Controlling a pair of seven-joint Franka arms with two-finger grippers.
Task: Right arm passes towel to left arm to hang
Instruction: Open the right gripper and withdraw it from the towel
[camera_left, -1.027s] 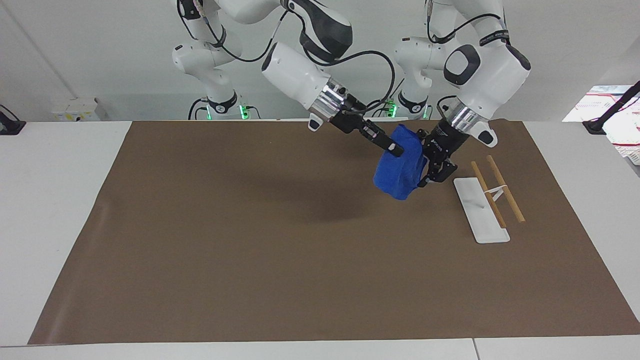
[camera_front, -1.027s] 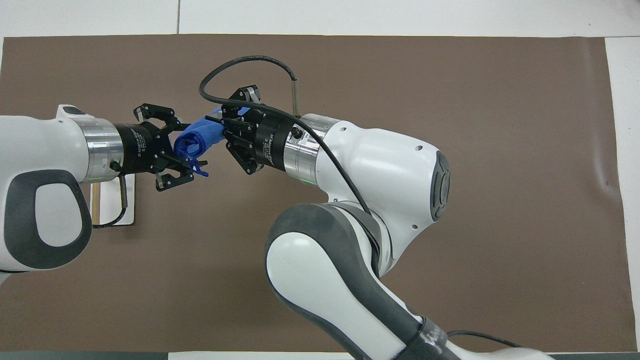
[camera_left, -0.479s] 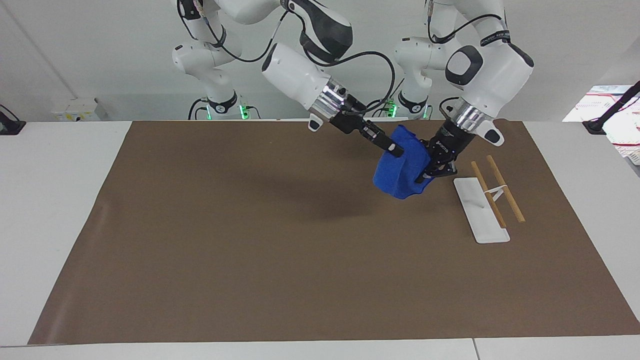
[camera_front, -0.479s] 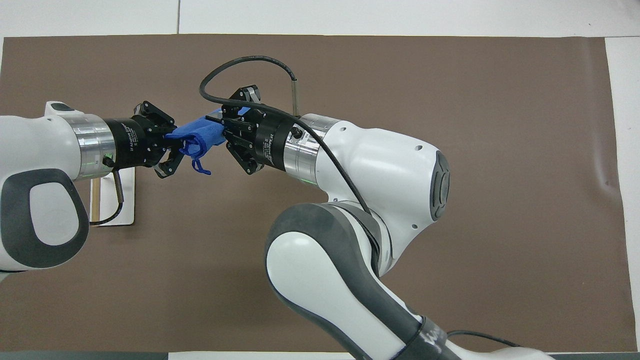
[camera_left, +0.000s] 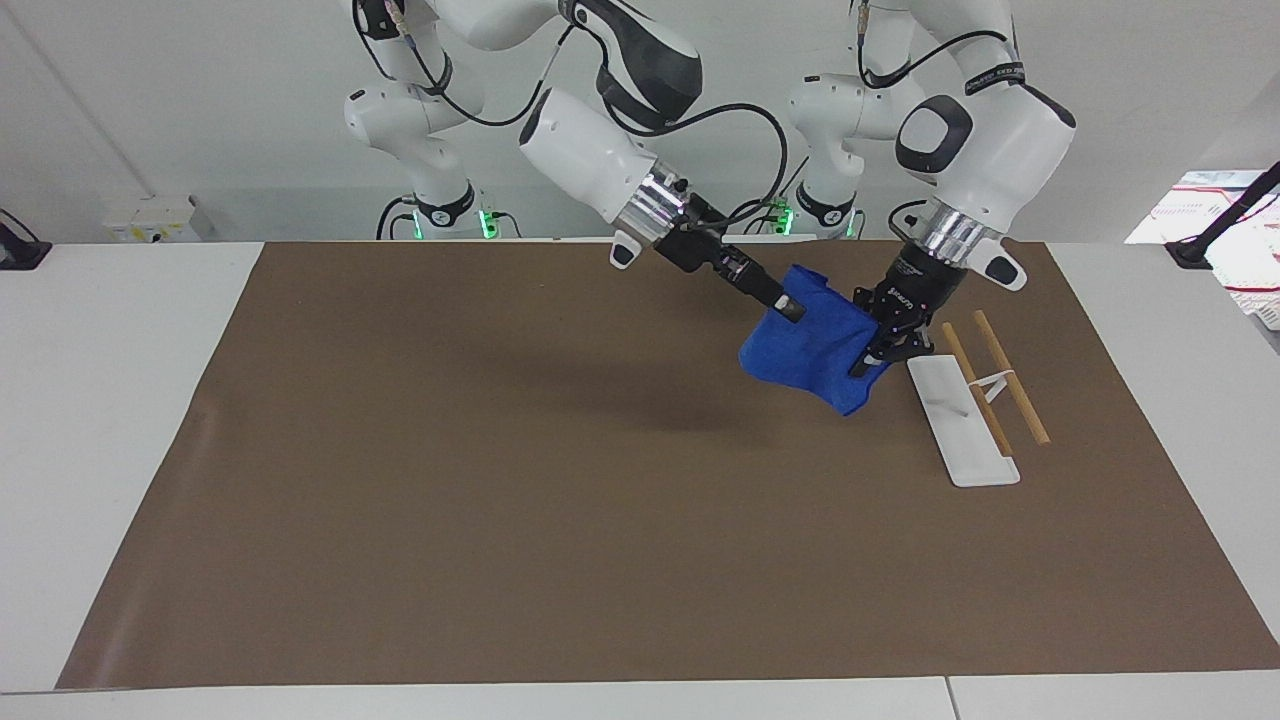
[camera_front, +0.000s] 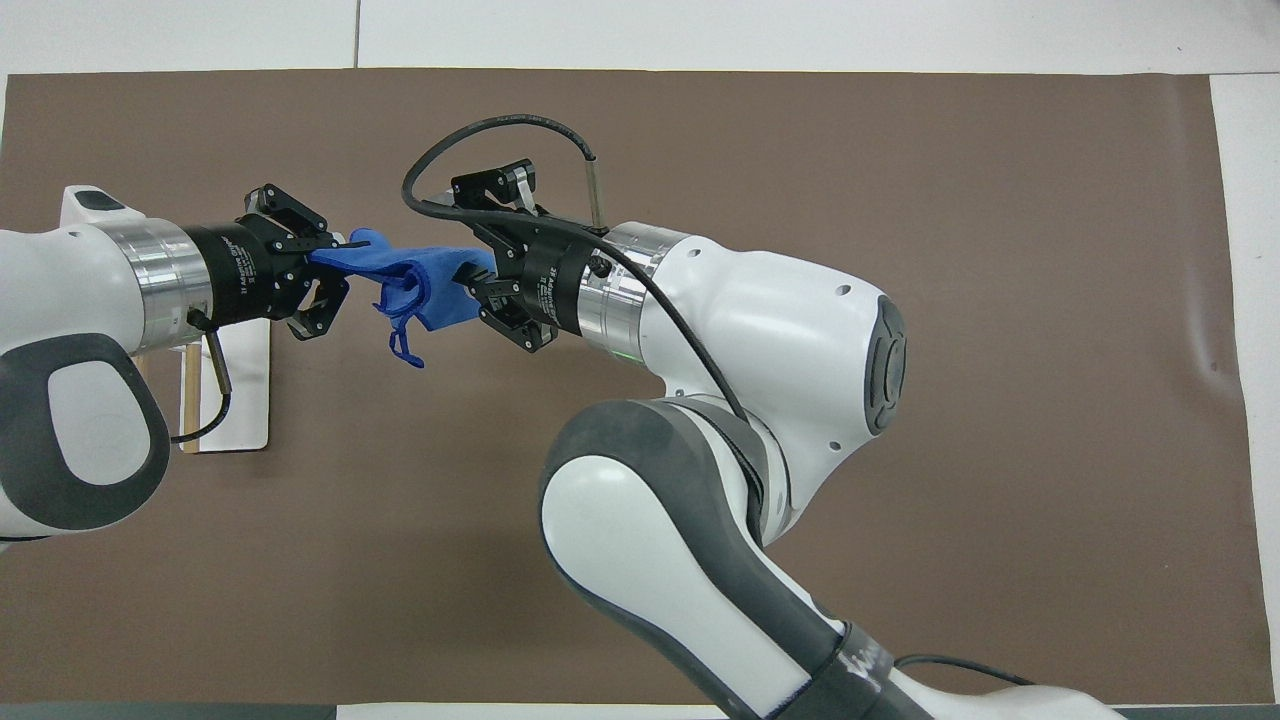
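Observation:
The bright blue towel (camera_left: 805, 350) (camera_front: 425, 285) hangs in the air between the two grippers, over the brown mat beside the white tray (camera_left: 962, 440). My left gripper (camera_left: 868, 360) (camera_front: 335, 262) is shut on the towel's edge at the tray's side. My right gripper (camera_left: 788, 308) (camera_front: 475, 275) stands at the towel's other upper edge with its fingers parted, the cloth still lying between them. One corner of the towel droops toward the mat, and its thin loop (camera_front: 402, 345) dangles below.
A brown mat (camera_left: 500, 450) covers the table. Two wooden sticks (camera_left: 1010, 390) joined by a white clip lie along the white tray (camera_front: 245, 400), toward the left arm's end. Papers (camera_left: 1230, 230) lie off the mat at that end.
The left gripper closed on the towel and drew back toward the tray, stretching the cloth out. The right gripper's fingers have parted, and a towel corner has dropped lower.

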